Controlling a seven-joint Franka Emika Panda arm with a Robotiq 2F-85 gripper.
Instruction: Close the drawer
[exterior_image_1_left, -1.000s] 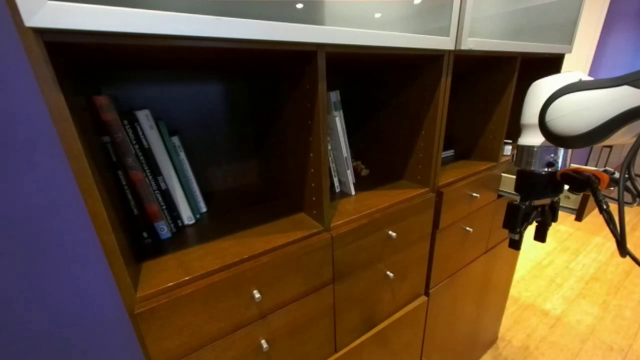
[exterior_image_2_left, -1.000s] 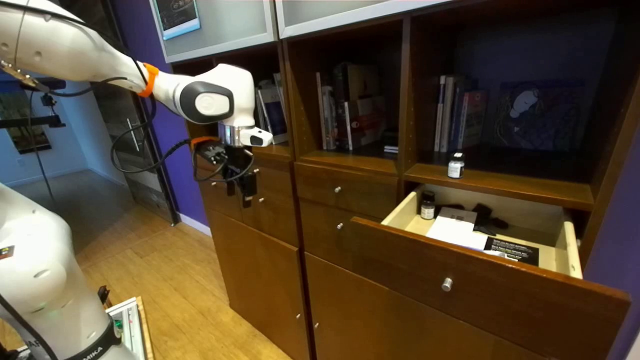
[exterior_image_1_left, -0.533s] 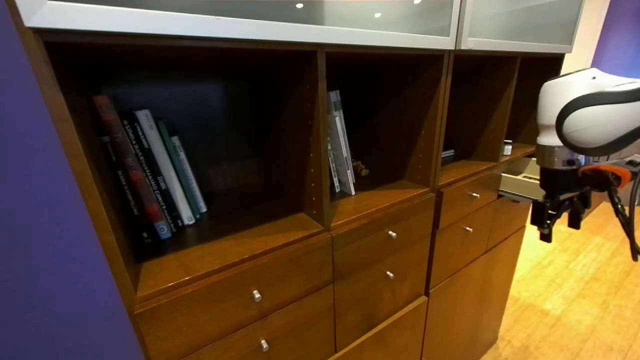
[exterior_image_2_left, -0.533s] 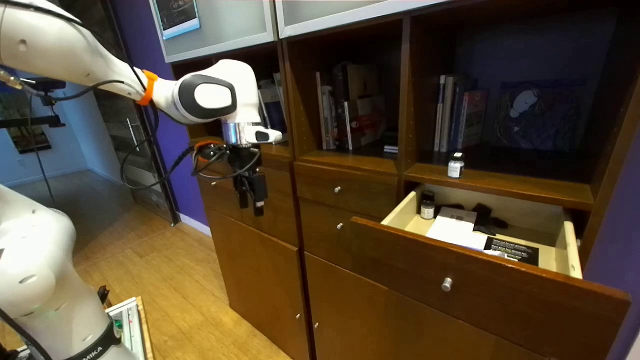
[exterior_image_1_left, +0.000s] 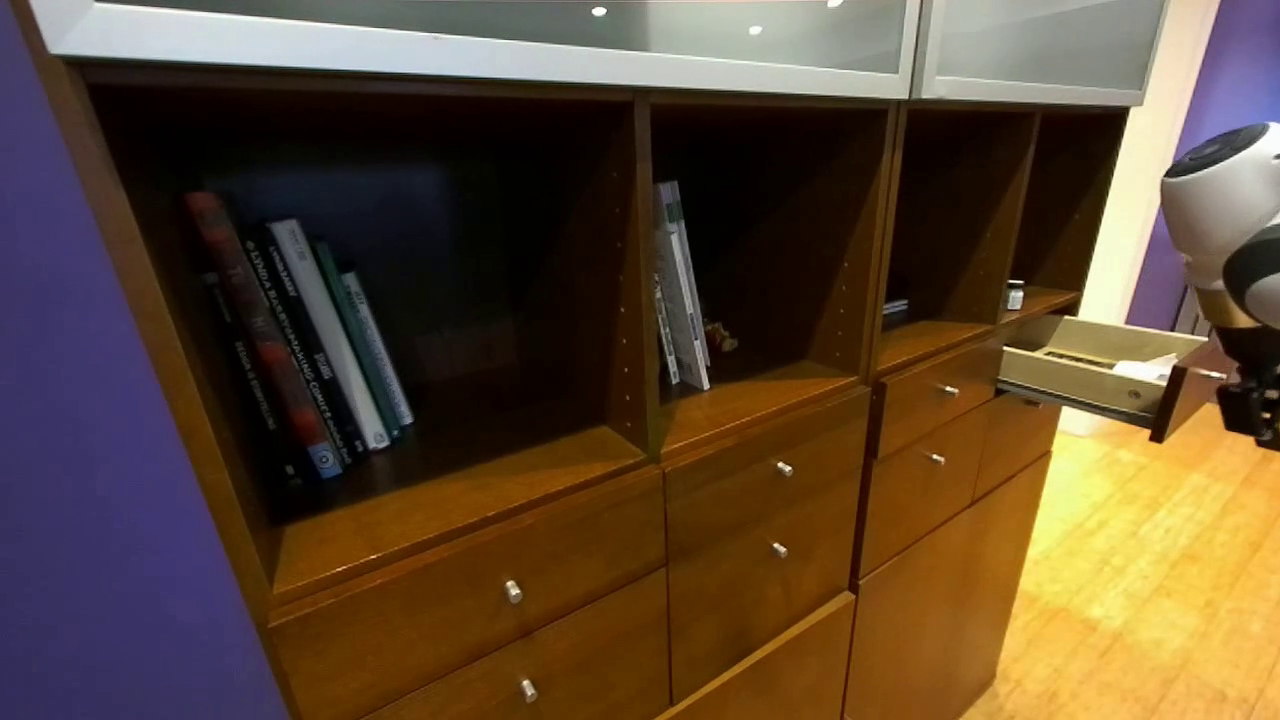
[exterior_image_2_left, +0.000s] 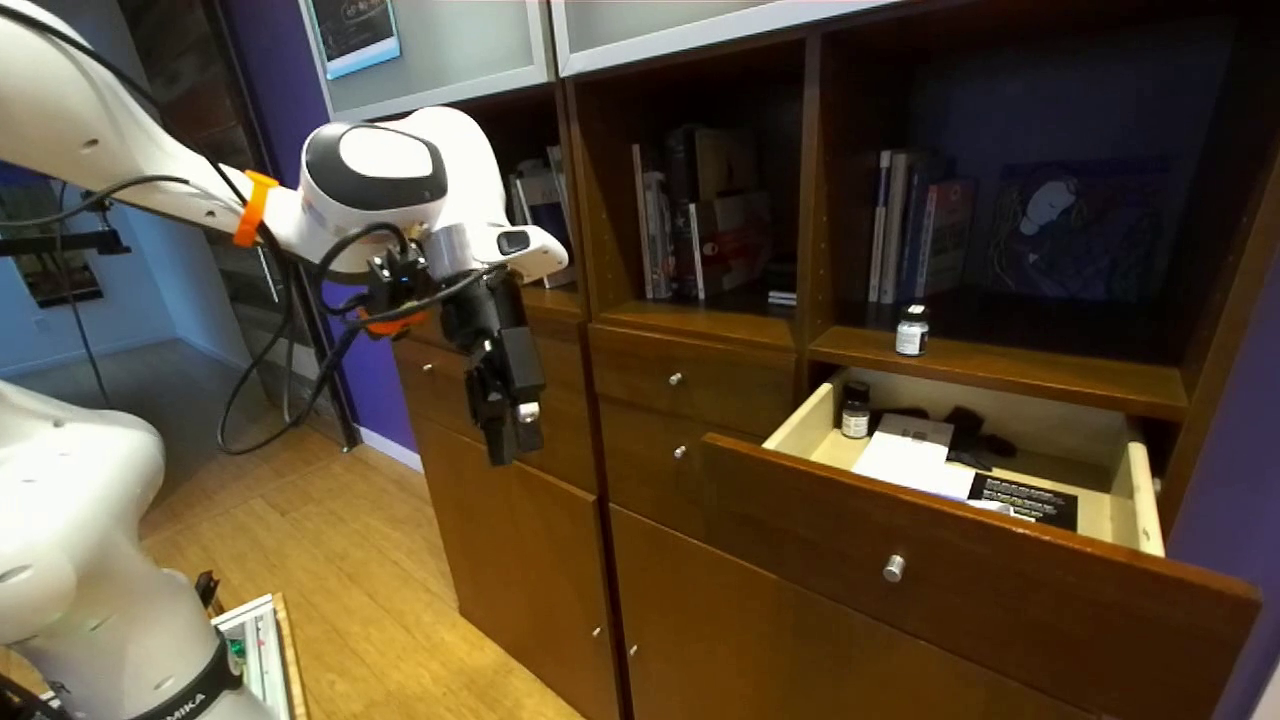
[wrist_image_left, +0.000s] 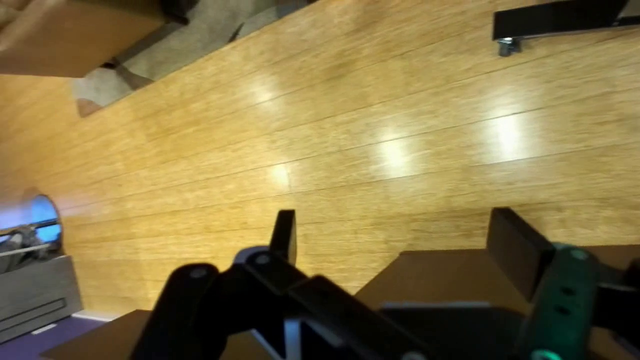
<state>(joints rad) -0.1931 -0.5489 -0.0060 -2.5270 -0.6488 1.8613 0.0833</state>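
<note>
The drawer (exterior_image_2_left: 1000, 590) stands well out from the cabinet (exterior_image_2_left: 730, 640), directly below a shelf (exterior_image_2_left: 1050, 373); its pale inner sides are exposed in both exterior views. Silver knob (exterior_image_2_left: 894, 569) near the middle of its front. Contents, as far as I can make out: a dark-capped bottle (exterior_image_2_left: 855, 412) with a pale label, upright near a back corner; a white sheet (exterior_image_2_left: 900, 470); a black card (exterior_image_2_left: 1030, 503) with white print; some black items (exterior_image_2_left: 967, 440) I cannot identify. A small jar (exterior_image_2_left: 911, 332) is upright on the shelf just above. Books (exterior_image_2_left: 925, 235) stand farther back in that compartment, beside a dark picture (exterior_image_2_left: 1045, 210).

The claw (wrist_image_left: 392, 237) has its jaws spread wide, no object in grip. In the wrist view, floorboards (wrist_image_left: 350, 125) and a little brown wood show between the fingers (wrist_image_left: 517, 250). The white arm (exterior_image_2_left: 420, 170) carries it fingertips down, slightly tilted, in front of the neighbouring cabinet fronts. An orange band (exterior_image_2_left: 255, 208) is wrapped round the arm behind the wrist. Claw and drawer are apart: in an exterior view I can see cabinet wood between them. Where an exterior view cuts the claw off at its edge, what shows of it lies just beside the drawer's front panel (exterior_image_1_left: 1190, 395).
</note>
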